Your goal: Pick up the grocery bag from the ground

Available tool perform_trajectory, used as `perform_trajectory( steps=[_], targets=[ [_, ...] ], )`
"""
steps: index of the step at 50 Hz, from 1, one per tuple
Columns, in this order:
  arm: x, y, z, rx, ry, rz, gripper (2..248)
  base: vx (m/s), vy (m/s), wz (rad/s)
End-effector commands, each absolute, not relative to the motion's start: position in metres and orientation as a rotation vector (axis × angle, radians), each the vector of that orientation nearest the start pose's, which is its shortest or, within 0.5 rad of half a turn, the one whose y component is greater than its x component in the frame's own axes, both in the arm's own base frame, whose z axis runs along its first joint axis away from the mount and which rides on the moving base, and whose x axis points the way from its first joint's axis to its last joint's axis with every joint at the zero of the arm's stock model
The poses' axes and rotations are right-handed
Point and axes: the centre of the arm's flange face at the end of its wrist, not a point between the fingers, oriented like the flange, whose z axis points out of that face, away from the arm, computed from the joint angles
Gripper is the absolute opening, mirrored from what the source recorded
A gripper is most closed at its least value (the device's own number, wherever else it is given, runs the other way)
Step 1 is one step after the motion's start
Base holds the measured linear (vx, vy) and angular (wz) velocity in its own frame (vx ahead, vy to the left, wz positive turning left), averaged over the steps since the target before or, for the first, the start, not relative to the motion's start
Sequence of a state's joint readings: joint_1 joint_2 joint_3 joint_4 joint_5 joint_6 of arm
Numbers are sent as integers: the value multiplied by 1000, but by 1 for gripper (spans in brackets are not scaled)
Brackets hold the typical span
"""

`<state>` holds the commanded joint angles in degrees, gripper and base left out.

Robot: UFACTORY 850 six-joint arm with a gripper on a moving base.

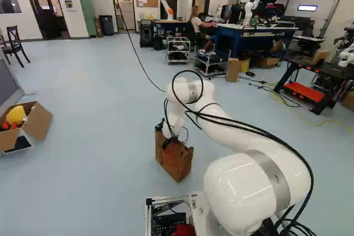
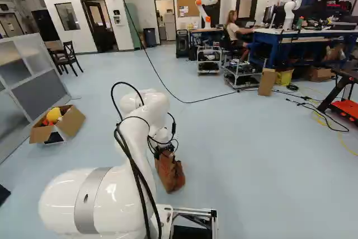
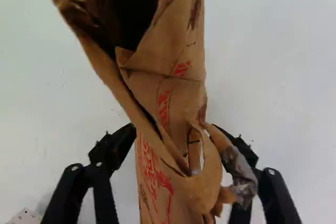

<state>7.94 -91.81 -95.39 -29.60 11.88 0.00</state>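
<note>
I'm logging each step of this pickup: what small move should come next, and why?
Probably close the gripper on the brown paper bag: its fingers stand apart, one on each side of the bag's creased top, and the bag still appears to be resting on the floor.

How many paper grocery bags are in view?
1: the brown paper bag, ahead of and between the open fingers of the gripper. The white arm could hide another.

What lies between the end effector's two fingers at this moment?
The upper part of the brown grocery bag, with a crumpled loop of paper, lies between the fingers of the end effector, as the wrist view shows.
</note>
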Motion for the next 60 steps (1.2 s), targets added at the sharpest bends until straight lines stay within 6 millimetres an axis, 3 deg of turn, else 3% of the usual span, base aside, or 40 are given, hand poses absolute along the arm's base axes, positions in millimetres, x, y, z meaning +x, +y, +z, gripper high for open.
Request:
perform_trajectory(
  steps=[1,2,6,7,12,13,17,18,22,23,37,60],
  targets=[
    [581,90,-151,-2897,-990,-397,214,0,0,0],
    [581,90,-151,-2897,-990,-397,175,0,0,0],
    [581,90,-151,-2897,-990,-397,175,0,0,0],
    [581,90,-151,-2897,-990,-397,136,0,0,0],
    [581,90,-151,-2897,-990,-397,136,0,0,0],
    [581,90,-151,-2897,-990,-397,99,0,0,0],
    [581,90,-151,-2897,-990,-397,99,0,0,0],
    [581,90,-151,-2897,-990,-397,61,0,0,0],
    [581,90,-151,-2897,-990,-397,61,0,0,0],
    [581,90,-151,-2897,-990,-397,28,0,0,0],
    [581,90,-148,-2897,-990,-397,23,0,0,0],
    [581,90,-116,-2897,-990,-400,23,0,0,0]
  ],
)
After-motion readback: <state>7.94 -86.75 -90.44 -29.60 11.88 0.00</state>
